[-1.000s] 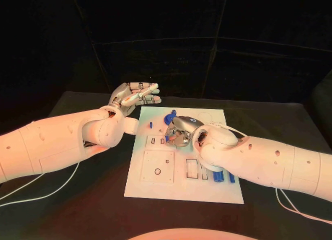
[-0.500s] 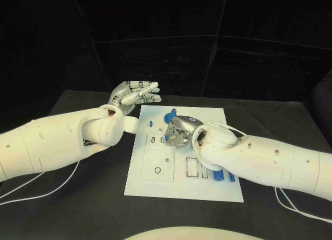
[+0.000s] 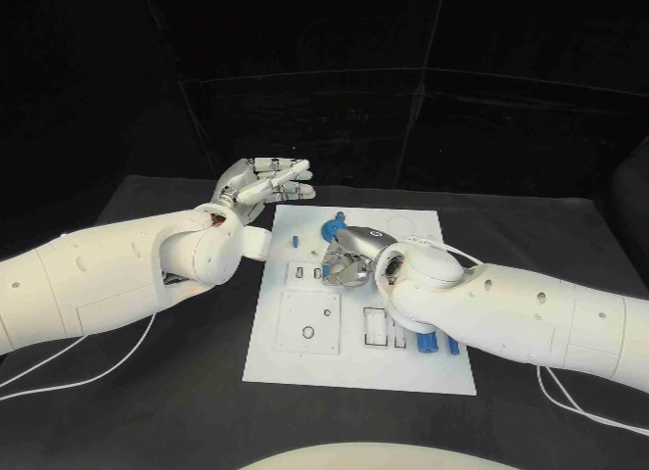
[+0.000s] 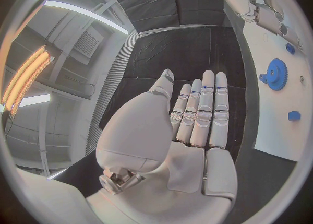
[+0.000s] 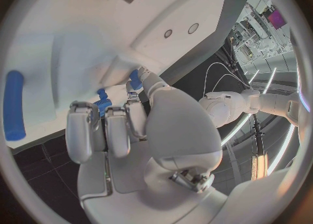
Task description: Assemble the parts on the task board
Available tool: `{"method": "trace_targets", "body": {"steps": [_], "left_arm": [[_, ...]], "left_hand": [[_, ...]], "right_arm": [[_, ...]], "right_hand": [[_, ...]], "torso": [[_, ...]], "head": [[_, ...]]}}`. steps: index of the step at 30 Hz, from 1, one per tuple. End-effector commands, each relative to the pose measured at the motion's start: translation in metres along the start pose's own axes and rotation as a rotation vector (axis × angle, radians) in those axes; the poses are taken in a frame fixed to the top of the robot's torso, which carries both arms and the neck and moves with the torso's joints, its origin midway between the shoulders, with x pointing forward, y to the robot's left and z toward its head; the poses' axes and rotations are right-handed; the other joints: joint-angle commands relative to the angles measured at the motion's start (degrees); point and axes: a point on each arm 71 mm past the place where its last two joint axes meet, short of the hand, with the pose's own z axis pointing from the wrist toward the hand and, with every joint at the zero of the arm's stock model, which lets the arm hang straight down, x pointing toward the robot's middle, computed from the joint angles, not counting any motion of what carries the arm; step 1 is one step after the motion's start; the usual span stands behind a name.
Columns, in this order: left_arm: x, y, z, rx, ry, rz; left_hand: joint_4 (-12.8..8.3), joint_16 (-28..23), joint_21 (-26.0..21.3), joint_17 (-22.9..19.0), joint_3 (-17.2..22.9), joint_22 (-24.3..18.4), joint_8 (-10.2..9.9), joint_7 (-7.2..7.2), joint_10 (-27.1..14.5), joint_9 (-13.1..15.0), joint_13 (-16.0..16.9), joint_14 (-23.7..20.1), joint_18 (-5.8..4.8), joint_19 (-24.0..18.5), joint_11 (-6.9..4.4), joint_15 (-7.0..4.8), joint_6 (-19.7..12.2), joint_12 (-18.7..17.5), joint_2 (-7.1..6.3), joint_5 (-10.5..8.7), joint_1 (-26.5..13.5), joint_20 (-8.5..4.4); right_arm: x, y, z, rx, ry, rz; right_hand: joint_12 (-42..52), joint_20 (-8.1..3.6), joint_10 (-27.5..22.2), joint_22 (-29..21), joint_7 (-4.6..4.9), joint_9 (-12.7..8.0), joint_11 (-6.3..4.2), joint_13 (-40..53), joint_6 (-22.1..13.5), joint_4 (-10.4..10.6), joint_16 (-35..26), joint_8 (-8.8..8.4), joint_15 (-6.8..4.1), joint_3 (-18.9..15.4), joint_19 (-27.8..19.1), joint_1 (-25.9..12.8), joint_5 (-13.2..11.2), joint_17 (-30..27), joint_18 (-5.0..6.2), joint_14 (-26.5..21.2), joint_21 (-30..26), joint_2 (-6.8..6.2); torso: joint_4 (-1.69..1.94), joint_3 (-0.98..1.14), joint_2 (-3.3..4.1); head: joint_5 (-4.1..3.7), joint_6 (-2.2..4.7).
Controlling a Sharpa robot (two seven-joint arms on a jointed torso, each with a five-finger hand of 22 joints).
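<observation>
A: Task board, white plate, lies mid-table on the black table, long side running away from the robot. Cut-outs and slots across the near half.

B: Arms?

A: Left arm comes in over the table's left side, right arm crosses the board's right half. Left hand is raised beyond the board's far-left corner, off the plate. Wrist view shows its fingers straight, side by side, thumb a bit apart, nothing in them.

B: Right hand?

A: Right hand sits low over the board's upper middle, fingers curled down toward the plate. A small blue piece shows at the fingertips in the wrist view. It's pinched between the thumb and fingers.

B: Parts?

A: Blue gear on the far part of the board, just beyond the right hand; also in the left wrist view. Blue pegs at the board's right edge, beside the right forearm. One blue cylinder lies flat on the plate near the right hand's fingers. Small blue block near the left edge, a tiny blue bit at the far edge.
</observation>
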Motion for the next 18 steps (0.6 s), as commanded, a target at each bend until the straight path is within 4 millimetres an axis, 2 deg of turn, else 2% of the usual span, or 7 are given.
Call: {"method": "trace_targets", "body": {"steps": [1,5,11,18], "left_arm": [[0.0012,-0.0015,0.0003,0.007,0.014,-0.001],[0.0008,-0.0015,0.0002,0.007,0.013,-0.001],[0.0006,-0.0015,0.0002,0.007,0.013,-0.001],[0.0003,-0.0015,0.0002,0.006,0.013,-0.001]], "left_hand": [[-0.36,-0.39,-0.24,0.07,0.03,-0.07,-0.32,-0.05,-0.02,-0.02,-0.07,0.42,0.76,0.37,-0.04,0.07,0.2,-0.32,0.43,-0.29,-0.13,-0.14],[-0.36,-0.39,-0.24,0.07,0.03,-0.07,-0.32,-0.05,-0.02,-0.02,-0.07,0.42,0.76,0.37,-0.04,0.07,0.2,-0.32,0.43,-0.29,-0.13,-0.14],[-0.36,-0.39,-0.24,0.07,0.03,-0.07,-0.32,-0.05,-0.02,-0.02,-0.07,0.42,0.76,0.37,-0.04,0.07,0.2,-0.32,0.43,-0.29,-0.13,-0.14],[-0.36,-0.39,-0.24,0.07,0.03,-0.07,-0.32,-0.05,-0.02,-0.02,-0.07,0.42,0.76,0.37,-0.04,0.07,0.2,-0.32,0.43,-0.29,-0.13,-0.14]], "right_arm": [[0.0057,-0.0022,-0.0005,0.016,0.04,-0.016],[0.0056,-0.0026,-0.0005,0.021,0.038,-0.014],[0.0054,-0.0017,-0.0005,0.019,0.029,-0.01],[0.0051,-0.0018,-0.0004,0.02,0.022,-0.008]], "right_hand": [[-0.38,0.06,-0.42,4.96,0.07,-0.06,-0.01,2.25,-0.52,-0.05,-0.25,-0.31,0.25,0.33,-0.28,-0.35,-0.08,6.7,-0.75,4.19,-0.04,-0.37],[-0.75,0.18,-0.71,4.75,0.3,-0.11,0.18,1.96,-1.1,-0.09,-0.34,-0.67,0.39,0.41,-0.43,-0.6,0.0,6.57,-0.71,4.16,-0.14,-0.78],[-1.23,0.62,-1.15,4.63,1.05,-0.2,0.82,1.59,-3.25,0.02,-0.42,-1.79,0.92,0.17,-0.53,-1.56,0.16,6.5,-0.68,4.14,-0.24,-2.11],[-1.38,0.92,-1.3,4.54,1.31,-0.1,1.12,1.46,-3.98,0.33,-0.47,-2.01,1.2,-0.22,-0.59,-2.37,0.38,6.44,-0.66,4.12,-0.3,-2.79]], "torso": [[0.03,-0.01,-0.02],[0.02,0.0,-0.03],[-0.01,0.01,-0.01],[-0.01,0.01,-0.01]], "head": [[-0.01,0.03],[0.0,0.02],[0.0,0.02],[0.0,0.0]]}}
